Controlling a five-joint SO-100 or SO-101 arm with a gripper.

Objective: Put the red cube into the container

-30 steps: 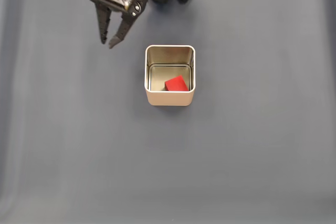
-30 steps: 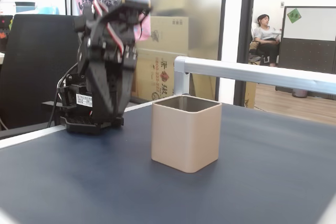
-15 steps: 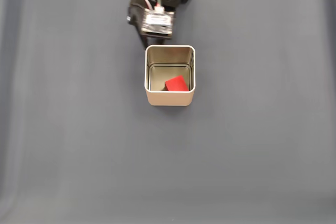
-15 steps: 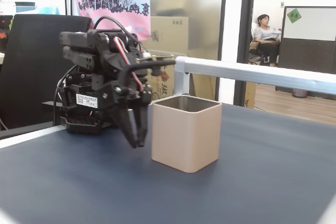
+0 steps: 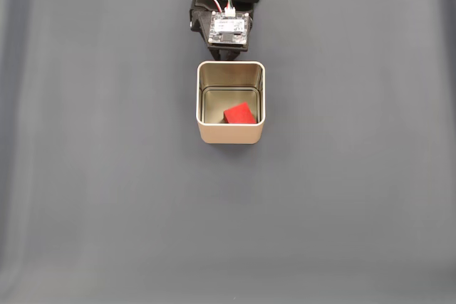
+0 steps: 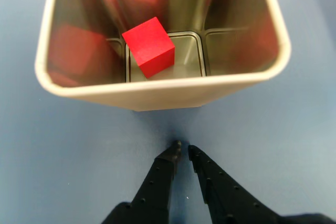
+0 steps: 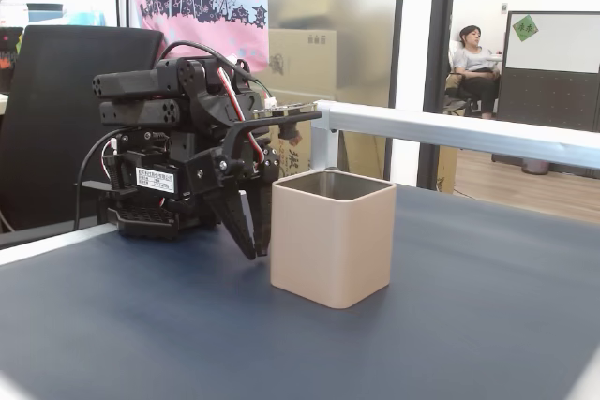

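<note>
The red cube [image 5: 239, 114] [image 6: 148, 46] lies on the shiny floor of the container [image 5: 231, 133] [image 6: 157, 92] [image 7: 331, 246], a pale gold square tin with no lid. In a fixed view from above the cube rests toward the tin's near wall. My gripper [image 6: 183, 148] [image 7: 255, 249] is outside the tin, just behind its far wall, pointing down at the table. Its black fingers [image 6: 158, 178] are almost together with nothing between them. From above, the arm's wrist board [image 5: 228, 28] covers the fingers.
The table [image 5: 342, 204] is covered in dark blue-grey cloth. The arm's base [image 7: 155, 217] stands at the far edge. A metal rail [image 7: 450, 133] runs behind the table, with a person seated far off in the room beyond.
The arm swung from the left of the tin to directly behind it and lowered. The gripper stayed shut. The cube stayed in the tin.
</note>
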